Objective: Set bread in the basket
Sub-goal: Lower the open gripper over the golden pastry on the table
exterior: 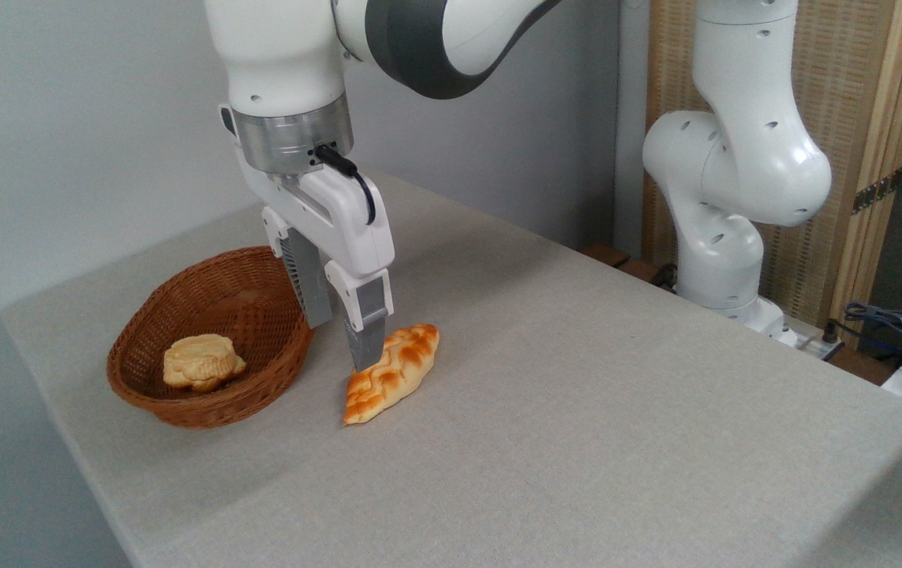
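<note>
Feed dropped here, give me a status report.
Gripper open, well above table near bread. Bread on table, outside basket. Bun already in basket. Path clear.

Golden braided bread [392, 374] flat on table, just right of brown wicker basket [210, 339]

Bright, even, diffuse light; soft faint shadows on table [577, 410]; sharp focus, no glare.

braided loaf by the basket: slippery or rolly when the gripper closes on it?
Probably somewhat slippery: the braided loaf looks glossy. It seems unlikely to roll, lying flat and elongated on the cloth, but its pointed ends may let it pivot if the gripper pinches off-centre. Likely holds its shape.
</note>
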`<state>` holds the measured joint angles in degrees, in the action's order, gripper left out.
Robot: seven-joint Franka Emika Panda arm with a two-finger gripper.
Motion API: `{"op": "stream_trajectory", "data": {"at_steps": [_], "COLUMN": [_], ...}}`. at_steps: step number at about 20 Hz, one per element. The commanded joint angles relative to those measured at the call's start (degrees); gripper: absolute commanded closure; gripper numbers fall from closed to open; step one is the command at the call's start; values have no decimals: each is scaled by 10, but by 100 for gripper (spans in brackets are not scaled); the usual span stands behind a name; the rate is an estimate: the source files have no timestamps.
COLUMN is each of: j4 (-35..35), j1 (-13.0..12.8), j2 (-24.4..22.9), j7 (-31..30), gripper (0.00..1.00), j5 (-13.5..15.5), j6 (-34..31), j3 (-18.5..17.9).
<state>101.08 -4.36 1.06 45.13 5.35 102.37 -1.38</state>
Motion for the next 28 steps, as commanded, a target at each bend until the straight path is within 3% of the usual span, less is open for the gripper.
{"op": "stream_trajectory", "data": {"at_steps": [1, 21, 28], "j4": [1, 10, 124], "j1": [-7, -12, -51], "j2": [-10, -10, -37], "j7": [3, 3, 3], "gripper": [0, 0, 0], "j5": [-4, -4, -3], "j6": [-34, -35, 35], "j3": [-6, 0, 1]}}
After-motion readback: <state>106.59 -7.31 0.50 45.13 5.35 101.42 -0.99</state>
